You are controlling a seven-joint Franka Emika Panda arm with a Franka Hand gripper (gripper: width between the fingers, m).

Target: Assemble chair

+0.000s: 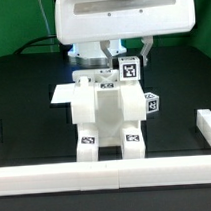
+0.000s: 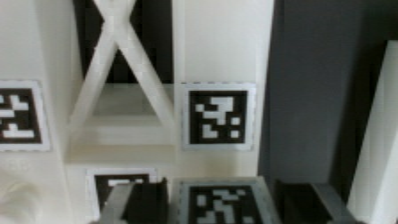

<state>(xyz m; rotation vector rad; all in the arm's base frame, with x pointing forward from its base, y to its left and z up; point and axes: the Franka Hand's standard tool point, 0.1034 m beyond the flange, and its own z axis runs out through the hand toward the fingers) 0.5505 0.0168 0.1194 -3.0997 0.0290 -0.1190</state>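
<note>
The partly joined chair (image 1: 106,111) lies tipped on its front mid-table, a glossy white block body and two tagged legs (image 1: 89,144), with a tagged piece sticking out on the exterior view's right (image 1: 150,103). My gripper (image 1: 126,58) hangs straight above its upper right corner, shut on a tagged white chair part (image 1: 127,68) that sits against the top of the body. In the wrist view the two dark fingers (image 2: 150,200) flank that part's tag (image 2: 217,205), my gripper (image 2: 224,205) closed on it. Beyond it lie the chair's crossed brace (image 2: 116,50) and a tagged slab (image 2: 217,115).
White border rails run along the front (image 1: 107,174) and the exterior view's right side (image 1: 207,128). A flat white sheet (image 1: 61,94) lies behind the chair on the exterior view's left. The robot's white base (image 1: 114,18) stands at the back.
</note>
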